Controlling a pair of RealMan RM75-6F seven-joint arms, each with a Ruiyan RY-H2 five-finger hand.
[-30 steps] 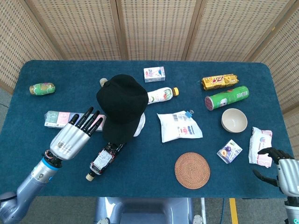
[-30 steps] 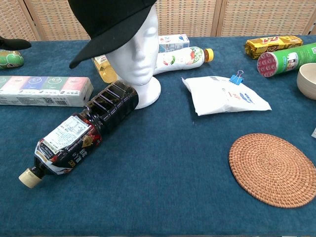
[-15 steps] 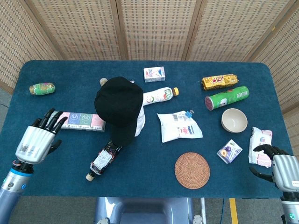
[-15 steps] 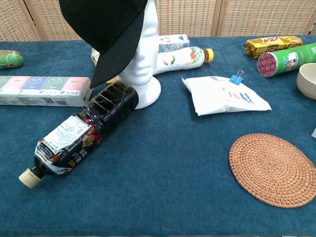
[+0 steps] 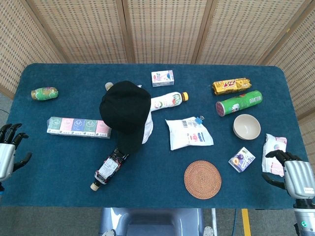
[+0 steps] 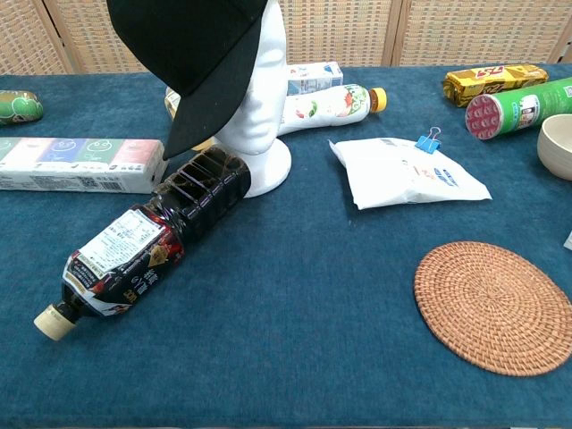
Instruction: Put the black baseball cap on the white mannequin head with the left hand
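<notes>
The black baseball cap [image 5: 125, 109] sits on the white mannequin head [image 5: 148, 129], tilted so its brim hangs down over the face [image 6: 204, 63]. The white mannequin head [image 6: 266, 107] shows below the cap in the chest view. My left hand [image 5: 7, 153] is at the far left edge of the head view, off the table's side, open and holding nothing. My right hand [image 5: 294, 175] is at the lower right corner, fingers curled, beside a white packet, with nothing in it. Neither hand appears in the chest view.
A dark bottle [image 5: 108, 168] lies in front of the mannequin base. A tissue pack [image 5: 78, 127] lies to its left and a green bottle [image 5: 44, 93] further back. A white pouch [image 5: 188, 132], woven coaster [image 5: 202, 179], bowl [image 5: 246, 126], green can [image 5: 238, 102] and snack packs fill the right side.
My left hand has drawn back from the cap to the table's left edge. The cap has slipped, its brim dropping over the mannequin's face, then stayed put.
</notes>
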